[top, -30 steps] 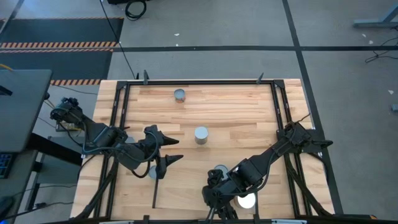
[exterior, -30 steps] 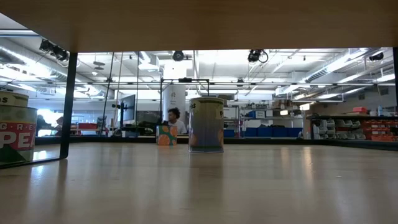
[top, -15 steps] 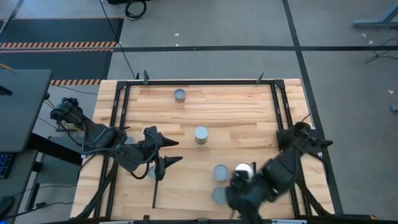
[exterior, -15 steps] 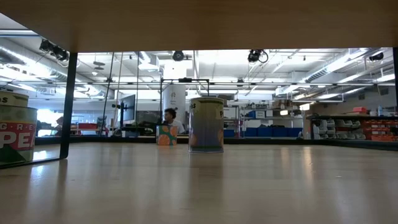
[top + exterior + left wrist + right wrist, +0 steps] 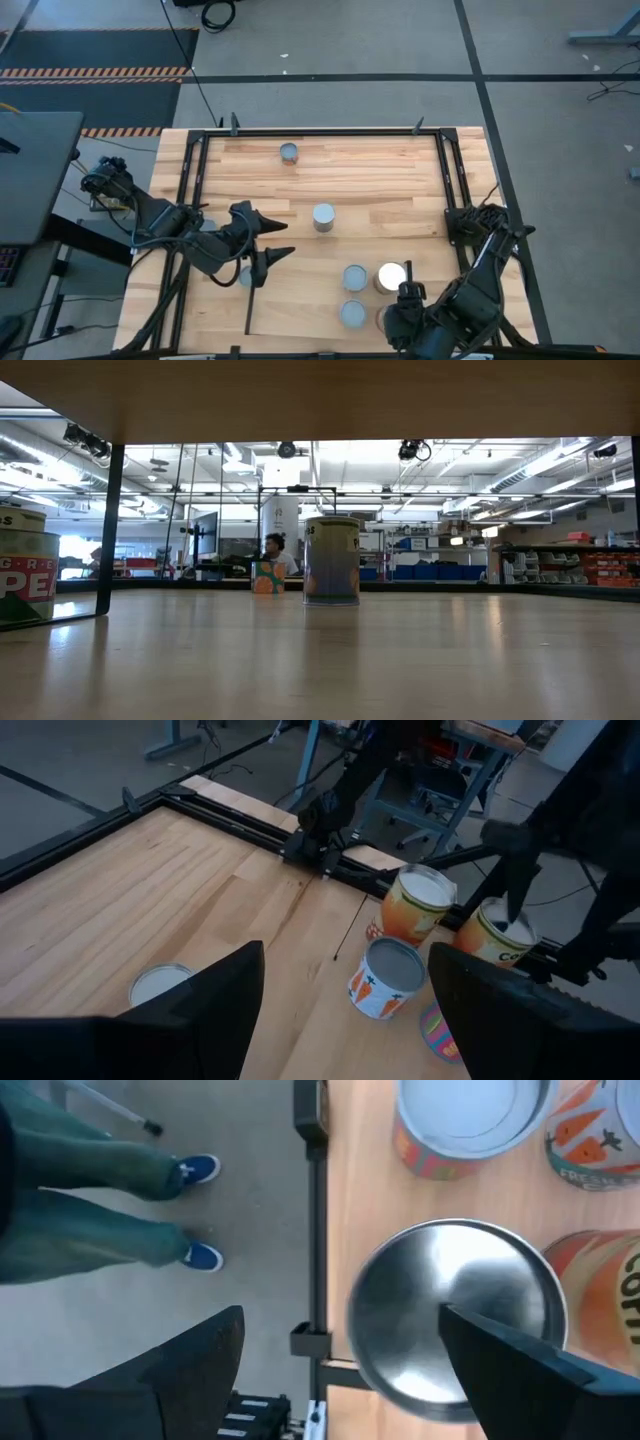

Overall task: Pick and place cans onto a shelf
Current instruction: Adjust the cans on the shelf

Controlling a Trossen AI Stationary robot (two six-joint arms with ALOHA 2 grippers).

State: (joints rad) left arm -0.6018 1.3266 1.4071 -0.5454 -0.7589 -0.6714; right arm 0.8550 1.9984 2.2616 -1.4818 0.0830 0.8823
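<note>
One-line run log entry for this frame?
left gripper: open, mid-left of table | right gripper: open, over can at table's near edge | cans clustered nearby

The right arm covers most of a shiny silver round-topped can [image 5: 384,318] near the worktop's front edge. A green-labelled can [image 5: 25,565] is cut off at the low view's left edge. The person [image 5: 95,1185] shows only legs and blue shoes.

Carrot-print can [image 5: 386,980]; orange can [image 5: 414,906]; pale wood table [image 5: 380,195].
</note>
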